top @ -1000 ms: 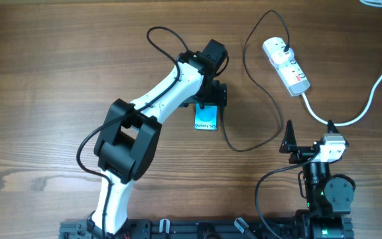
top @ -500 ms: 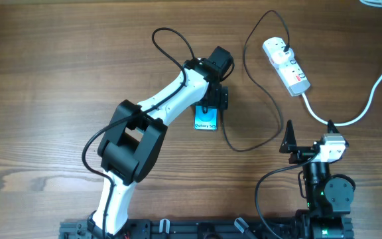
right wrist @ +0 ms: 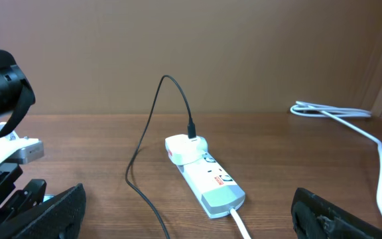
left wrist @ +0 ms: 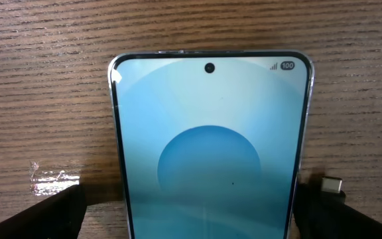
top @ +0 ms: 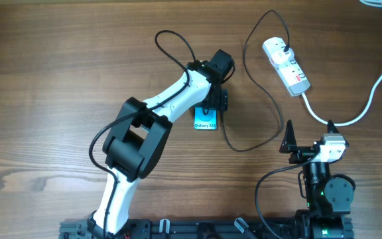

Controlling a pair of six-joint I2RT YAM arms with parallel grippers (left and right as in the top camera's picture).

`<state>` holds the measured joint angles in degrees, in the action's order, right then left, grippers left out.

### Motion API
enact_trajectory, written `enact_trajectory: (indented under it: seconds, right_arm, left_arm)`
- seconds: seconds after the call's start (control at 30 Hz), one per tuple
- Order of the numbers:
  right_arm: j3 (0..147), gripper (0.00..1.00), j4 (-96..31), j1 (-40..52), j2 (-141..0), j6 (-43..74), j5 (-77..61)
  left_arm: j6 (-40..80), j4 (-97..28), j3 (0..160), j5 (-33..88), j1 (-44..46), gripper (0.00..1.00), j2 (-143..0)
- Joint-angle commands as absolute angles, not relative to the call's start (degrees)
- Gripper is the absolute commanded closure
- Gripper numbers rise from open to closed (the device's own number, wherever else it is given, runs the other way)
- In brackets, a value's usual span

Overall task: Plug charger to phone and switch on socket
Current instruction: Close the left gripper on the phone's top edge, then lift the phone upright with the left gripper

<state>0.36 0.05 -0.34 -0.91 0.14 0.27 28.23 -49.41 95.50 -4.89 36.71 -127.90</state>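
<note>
**Left claw straddles the phone; charger tip lies loose beside it**

The phone [left wrist: 207, 153] lies flat, screen up, near the centre of the overhead frame. The left gripper [left wrist: 188, 199] hangs over it with its fingers [left wrist: 52, 212] spread to either side of the case, probably to steady it while a plug is pushed in. I cannot tell whether the pads touch the phone's edges.

The charger [top: 245, 52] is already seated in the socket [top: 286, 65] at the upper right. Its black cable loops down through the middle of the frame. Its connector [left wrist: 327, 183] rests on the table [top: 58, 79] just beside the phone, at the right of the wrist view, not plugged in.

The right gripper [right wrist: 188, 199] waits at the lower right of the overhead frame, spread wide and empty. It is likely kept free for the connector or the red switches.

Two things stand in the way. The left arm [top: 168, 93] hides most of the phone from above. The thick white cord [top: 370, 99] runs between the right gripper and the socket.
</note>
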Motion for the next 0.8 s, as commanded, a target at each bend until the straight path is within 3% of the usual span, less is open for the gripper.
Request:
enact_trajectory:
  seconds: [0.0,0.13,0.2,0.23,0.33,0.77]
  right_arm:
    - [0.3,0.0,0.4,-0.58,-0.8,0.03,0.84]
    - [0.3,0.0,0.43,-0.58,-0.8,0.08,0.84]
    - [0.3,0.0,0.4,-0.58,-0.8,0.05,0.84]
    - [0.3,0.0,0.4,-0.58,-0.8,0.05,0.84]
    - [0.3,0.0,0.4,-0.58,-0.8,0.05,0.84]
    - [0.3,0.0,0.43,-0.58,-0.8,0.05,0.84]
  left_arm:
    - [28.99,-50.65,94.7,-6.13,36.88,0.02,-132.57]
    - [29.63,-51.44,94.72,-7.16,36.07,0.09,-132.79]
    - [30.57,-51.59,94.72,-6.85,35.4,0.24,-132.79]
    - [30.55,-51.7,94.72,-6.26,35.07,0.27,-132.79]
    - [30.52,-52.51,94.72,-6.04,34.81,0.22,-132.79]
    - [30.55,-53.74,94.8,-5.37,34.48,0.27,-132.53]
